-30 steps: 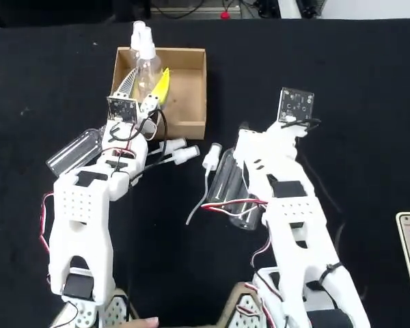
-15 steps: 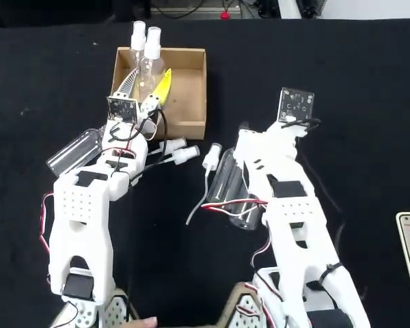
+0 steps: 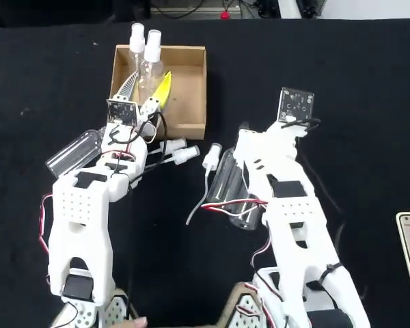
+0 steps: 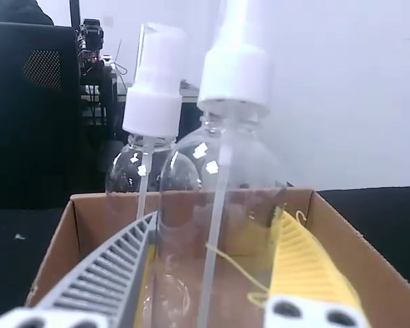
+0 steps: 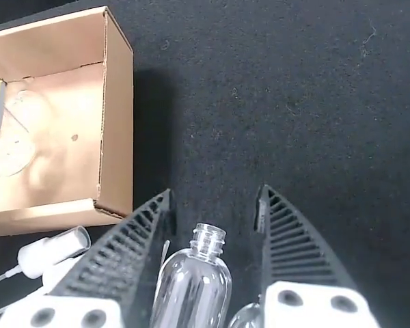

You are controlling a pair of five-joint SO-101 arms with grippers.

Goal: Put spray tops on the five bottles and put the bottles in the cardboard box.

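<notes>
Table [image 3: 369,102], box [image 3: 189,92] with two capped bottles [image 3: 149,68], one in tight left fingers [image 3: 161,87]; three uncapped bottles [image 3: 75,152], three tops [image 3: 183,154], right fingers [image 5: 297,239] apart.

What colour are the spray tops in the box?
Spray tops are white; left wrist view.

You see your right gripper [image 5: 215,194] half open above an uncapped clear plastic bottle [image 5: 195,287]. From its fingertips, the brown cardboard box [image 5: 117,116] lies at ten o'clock and a white spray top [image 5: 53,248] at eight.

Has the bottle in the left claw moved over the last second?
Yes: the bottle's spray top shifted slightly rightward along the cardboard box's far wall.
</notes>
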